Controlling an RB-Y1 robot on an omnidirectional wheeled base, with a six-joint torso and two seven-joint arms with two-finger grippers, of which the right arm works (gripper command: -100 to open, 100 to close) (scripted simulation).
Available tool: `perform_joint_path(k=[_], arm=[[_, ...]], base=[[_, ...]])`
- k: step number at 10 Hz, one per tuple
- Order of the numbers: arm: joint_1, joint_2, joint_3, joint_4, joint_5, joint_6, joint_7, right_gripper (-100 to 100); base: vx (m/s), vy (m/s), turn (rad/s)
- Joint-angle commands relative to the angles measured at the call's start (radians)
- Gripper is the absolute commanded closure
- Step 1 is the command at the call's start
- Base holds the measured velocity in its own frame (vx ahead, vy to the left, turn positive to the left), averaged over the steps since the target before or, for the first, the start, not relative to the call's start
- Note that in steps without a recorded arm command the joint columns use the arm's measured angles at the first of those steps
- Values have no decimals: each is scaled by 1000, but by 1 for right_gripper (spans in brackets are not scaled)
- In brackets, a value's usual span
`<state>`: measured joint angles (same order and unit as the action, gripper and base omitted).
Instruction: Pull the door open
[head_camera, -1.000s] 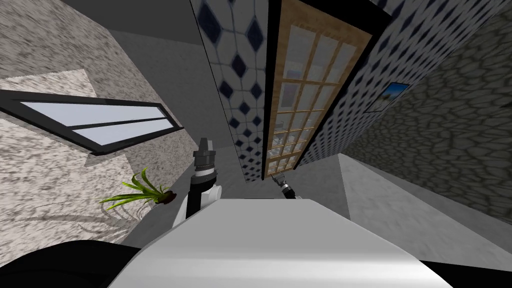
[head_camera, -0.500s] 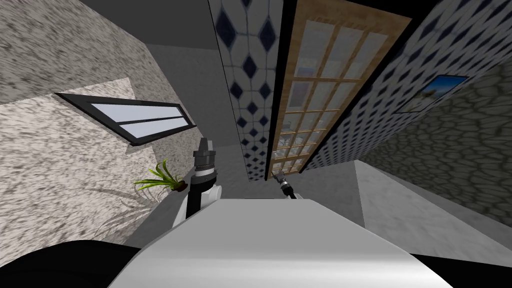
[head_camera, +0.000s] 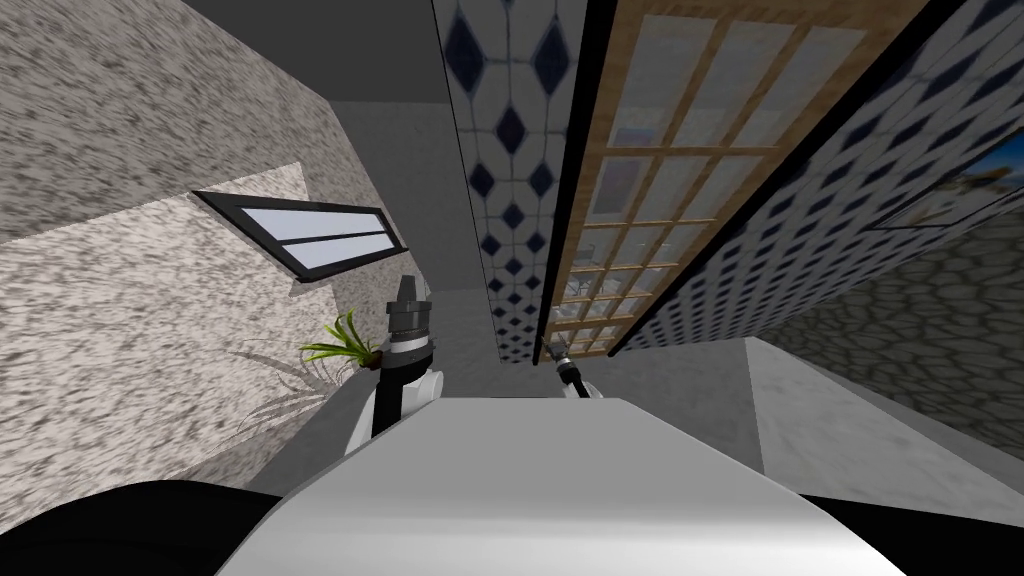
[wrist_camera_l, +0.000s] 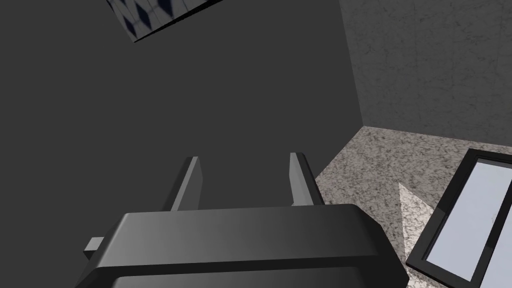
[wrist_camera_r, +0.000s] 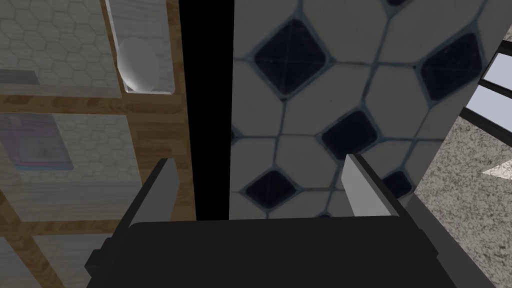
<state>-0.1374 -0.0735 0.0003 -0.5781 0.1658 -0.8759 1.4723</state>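
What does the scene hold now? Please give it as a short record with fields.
door: wood, glass panes, in a black frame; looks shut
right hand: open, empty, facing the frame beside the door's edge
left hand: open, empty, facing a dark grey surface
wall: tiles with dark diamonds, beside the frame
plant: on my left, below a window

The door frame (wrist_camera_r: 206, 100) stands just ahead of the right gripper (head_camera: 553, 349) (in line with the gap between its fingers), with the door (head_camera: 680, 190) to its right and the tiled wall (head_camera: 510, 180) to its left. The plant (head_camera: 345, 345) and the window (head_camera: 310, 235) lie left of the left gripper (head_camera: 408, 288).
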Motion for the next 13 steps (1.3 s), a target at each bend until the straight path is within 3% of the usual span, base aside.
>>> perform_joint_path(k=[1, 4, 7, 10, 11, 12, 13], arm=[[-21, 26, -11, 14, -30, 11, 26, -100], [-58, 71, -27, 53, -68, 13, 58, -100], [-76, 102, -35, 73, -86, 14, 75, -100], [-85, 120, -38, 82, -95, 14, 82, -100], [-74, 120, -31, 88, -89, 11, 79, -100], [-74, 120, -31, 88, -89, 11, 79, 100], [-74, 120, -31, 88, -89, 11, 79, 100]], base=[[137, -105, 112], [170, -148, 17], [190, -140, -56], [181, -91, -78], [46, -26, -5], [-38, 13, 17], [-19, -4, -63]])
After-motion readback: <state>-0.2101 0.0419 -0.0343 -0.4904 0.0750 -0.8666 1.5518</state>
